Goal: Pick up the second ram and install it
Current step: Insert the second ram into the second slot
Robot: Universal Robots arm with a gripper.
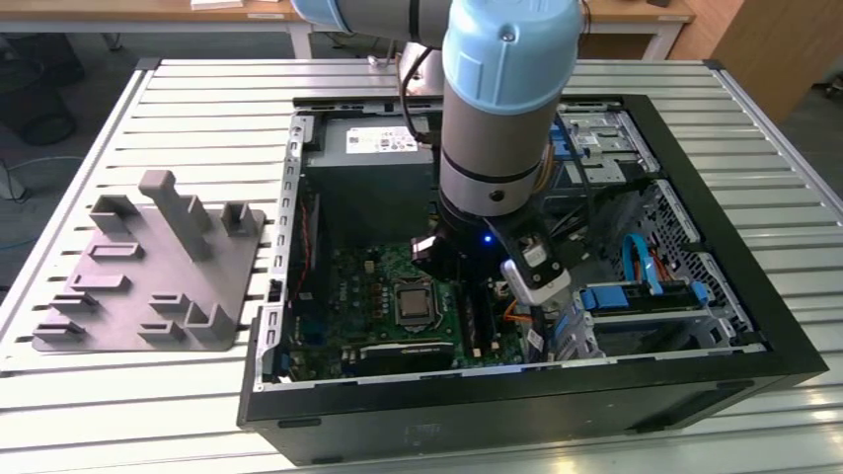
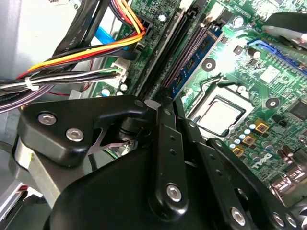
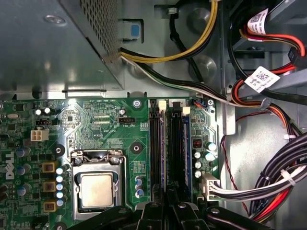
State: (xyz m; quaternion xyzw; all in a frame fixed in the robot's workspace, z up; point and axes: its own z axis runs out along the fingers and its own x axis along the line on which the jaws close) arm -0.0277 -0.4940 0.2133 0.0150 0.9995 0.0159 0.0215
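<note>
**Exterior view.** An open computer case [image 1: 737, 326] is seen lying on a slatted metal table [image 1: 132, 395]. The arm [image 1: 507, 118] reaches down into the case and hides much of its middle. The gripper [image 1: 530, 279] is low over the green motherboard [image 1: 355, 296], near the processor socket [image 1: 414, 304]. Its fingertips are covered by its own body. A grey block [image 1: 152, 276] with upright posts sits on the table just outside the case, toward the exterior view's left.

**Second wrist view.** The black gripper [image 2: 160, 111] takes up the lower half and is cut off at the frame edge. Its fingers [image 2: 165, 143] are drawn close together, almost meeting. What lies between the tips is hidden, so a hold cannot be confirmed. Long memory slots [image 2: 192, 52] run away from the tips, beside the processor socket [image 2: 218, 115]. Bundled cables [image 2: 72, 60] cross above.

**First wrist view.** The gripper [image 3: 169, 212] is cut off by the frame, with its tips right at the near end of the memory slots [image 3: 176, 143]. A thin edge-on strip between the black slots may be the second ram [image 3: 164, 143]. It is hard to separate from the slots, and whether it is seated cannot be told. Inside the case are also the processor socket [image 3: 96, 187], a perforated metal box [image 3: 53, 43] and cables [image 3: 283, 187].
</note>
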